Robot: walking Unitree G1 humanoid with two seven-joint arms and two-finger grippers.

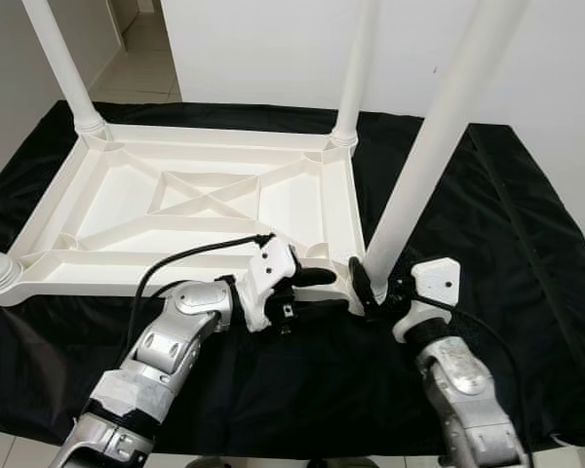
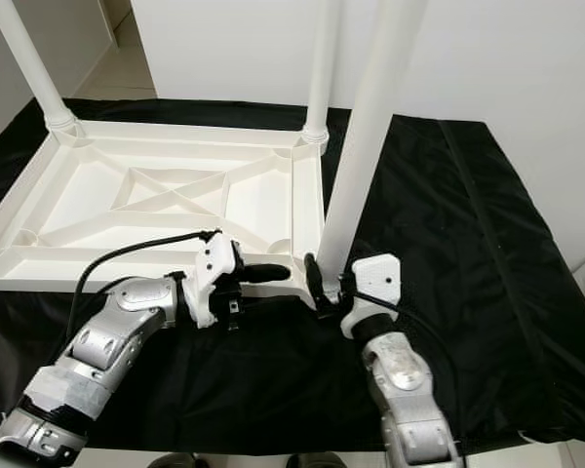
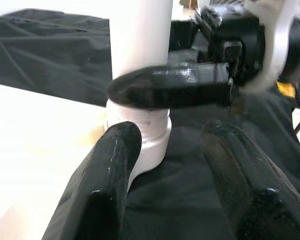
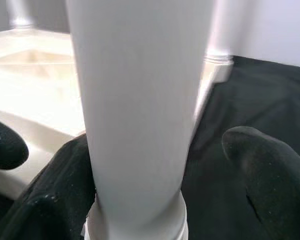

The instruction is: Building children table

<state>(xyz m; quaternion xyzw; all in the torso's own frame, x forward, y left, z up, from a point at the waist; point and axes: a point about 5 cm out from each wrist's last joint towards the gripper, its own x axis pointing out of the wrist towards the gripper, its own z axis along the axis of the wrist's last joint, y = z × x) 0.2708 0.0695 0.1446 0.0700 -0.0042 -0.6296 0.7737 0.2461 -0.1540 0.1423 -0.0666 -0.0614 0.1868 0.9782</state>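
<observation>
the table top [image 1: 205, 210] lies upside down on a black cloth [image 1: 487, 253], ribbed underside up, with legs standing in its corners. the near right leg [image 1: 429, 146] stands in its corner socket [image 3: 140, 145], leaning slightly, and whether it is fully seated cannot be told. the right gripper [image 1: 373, 288] sits at the base of this leg with its fingers [image 4: 255, 165] spread on either side of the shaft, one touching or nearly so, the other apart from it; it is not clamped. the left gripper [image 1: 312, 283] lies just beside the same corner at the table's near edge, fingers [image 3: 110, 185] spread and holding nothing, pointing toward the socket. the two grippers are very close together. risks, as judged: if the leg is not home, a sideways push from the right gripper may tilt it further or lever it out, and a tall leg falling would strike an arm or the wall behind. closing on the leg off centre would twist it in the socket rather than press it down. the cloth may let the top slide under a push, since neither gripper holds the top. the grippers may also collide at this corner.
</observation>
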